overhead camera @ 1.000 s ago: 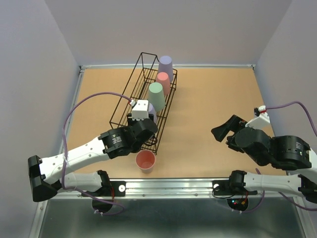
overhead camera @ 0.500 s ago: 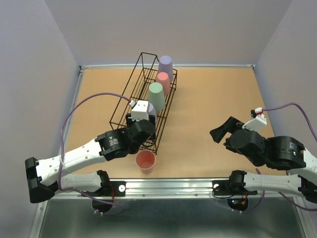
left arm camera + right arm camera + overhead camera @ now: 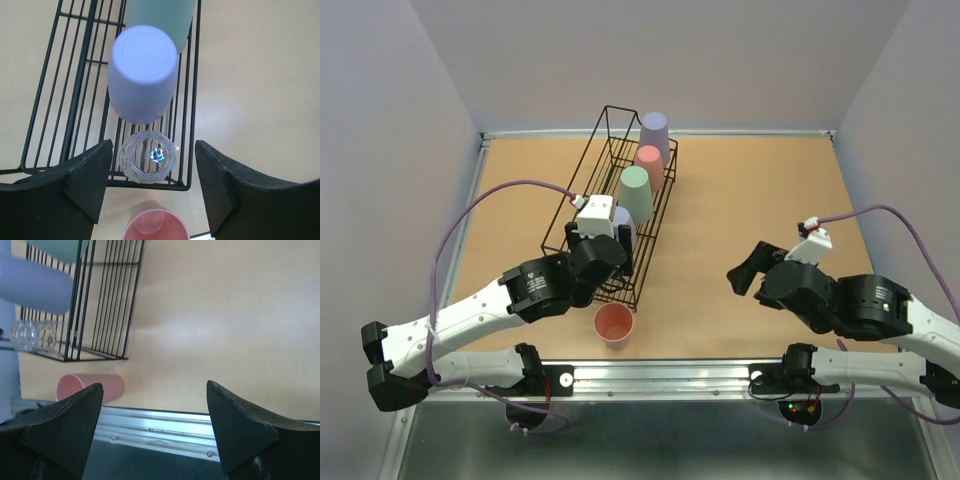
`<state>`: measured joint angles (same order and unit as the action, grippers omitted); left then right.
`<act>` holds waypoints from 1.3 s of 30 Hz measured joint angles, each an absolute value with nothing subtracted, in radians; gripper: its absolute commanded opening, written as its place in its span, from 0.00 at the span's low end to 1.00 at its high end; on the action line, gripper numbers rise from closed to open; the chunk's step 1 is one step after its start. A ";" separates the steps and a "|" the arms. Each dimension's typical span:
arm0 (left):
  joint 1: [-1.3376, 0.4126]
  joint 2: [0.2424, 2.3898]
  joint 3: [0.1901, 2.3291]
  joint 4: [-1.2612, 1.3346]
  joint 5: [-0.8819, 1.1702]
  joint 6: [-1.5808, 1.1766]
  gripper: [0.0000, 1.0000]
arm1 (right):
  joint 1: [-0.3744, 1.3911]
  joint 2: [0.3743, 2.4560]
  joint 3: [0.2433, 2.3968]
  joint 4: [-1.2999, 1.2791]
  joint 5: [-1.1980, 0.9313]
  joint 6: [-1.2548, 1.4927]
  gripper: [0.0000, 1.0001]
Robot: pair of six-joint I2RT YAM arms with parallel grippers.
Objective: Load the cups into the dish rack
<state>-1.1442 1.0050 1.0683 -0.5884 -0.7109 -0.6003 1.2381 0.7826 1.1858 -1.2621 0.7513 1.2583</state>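
The black dish rack (image 3: 582,200) holds a lavender cup (image 3: 654,133), a salmon-pink cup (image 3: 649,162), a mint green cup (image 3: 636,190) and a second lavender cup (image 3: 623,222), all bottom up. The left wrist view shows the rack (image 3: 75,90), the lavender cup (image 3: 143,72), the green cup (image 3: 159,15) and a clear cup (image 3: 148,161) at the rack's near end. My left gripper (image 3: 153,150) (image 3: 604,262) is open and empty above the clear cup. A second salmon-pink cup (image 3: 614,324) (image 3: 156,227) (image 3: 90,386) stands mouth up on the table by the rack's near end. My right gripper (image 3: 745,272) (image 3: 155,387) is open and empty, well right of the rack.
The brown tabletop (image 3: 750,190) is walled at the left, back and right. A metal rail (image 3: 670,375) (image 3: 160,427) runs along the near edge, just in front of the salmon-pink cup on the table. A purple cable (image 3: 490,200) loops left of the rack.
My right arm has moved left toward the middle of the table. My left gripper has shifted slightly farther along over the rack's near end. The cups have not moved.
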 measured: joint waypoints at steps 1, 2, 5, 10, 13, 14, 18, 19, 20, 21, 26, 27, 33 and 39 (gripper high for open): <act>-1.144 1.005 1.098 -0.601 -0.712 -0.598 0.79 | 1.238 0.801 1.176 -1.226 0.729 1.222 0.89; -1.144 1.005 1.115 -0.604 -0.714 -0.596 0.78 | 1.237 0.818 1.166 -1.190 0.709 1.191 0.89; -1.144 1.003 1.203 -0.627 -0.728 -0.590 0.79 | 1.238 0.875 1.120 -1.012 0.604 1.054 0.91; -1.144 0.984 1.306 -0.676 -0.752 -0.590 0.79 | 1.238 0.937 1.097 -0.788 0.429 0.897 0.92; -1.144 0.975 1.350 -0.704 -0.768 -0.591 0.78 | 1.238 0.992 1.099 -0.691 0.348 0.840 0.92; -1.144 0.971 1.360 -0.712 -0.772 -0.593 0.79 | 1.238 1.027 1.099 -0.665 0.329 0.836 0.92; -1.144 0.974 1.376 -0.751 -0.781 -0.614 0.79 | 1.238 1.119 1.098 -0.607 0.282 0.834 0.92; -1.144 0.975 1.377 -0.763 -0.780 -0.621 0.79 | 1.238 1.137 1.098 -0.596 0.271 0.834 0.91; -1.144 0.976 1.377 -0.775 -0.780 -0.631 0.79 | 1.238 1.149 1.098 -0.588 0.265 0.834 0.91; -1.144 0.977 1.377 -0.785 -0.779 -0.640 0.79 | 1.238 1.166 1.098 -0.575 0.253 0.834 0.90; -1.144 0.965 1.377 -0.817 -0.775 -0.680 0.79 | 1.238 1.229 1.097 -0.530 0.217 0.842 0.85; -1.144 0.960 1.377 -0.822 -0.774 -0.688 0.79 | 1.238 1.243 1.097 -0.521 0.209 0.845 0.84; -1.144 0.920 1.377 -0.851 -0.767 -0.722 0.79 | 1.238 1.306 1.076 -0.475 0.178 0.878 0.69; -1.144 0.881 1.377 -0.860 -0.759 -0.740 0.78 | 1.238 1.339 1.048 -0.444 0.160 0.914 0.58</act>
<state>-1.1442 0.8810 1.3773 -0.8597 -0.7589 -0.7403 1.2377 1.3392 1.0477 -0.4442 0.1600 0.9142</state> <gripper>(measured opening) 0.782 0.598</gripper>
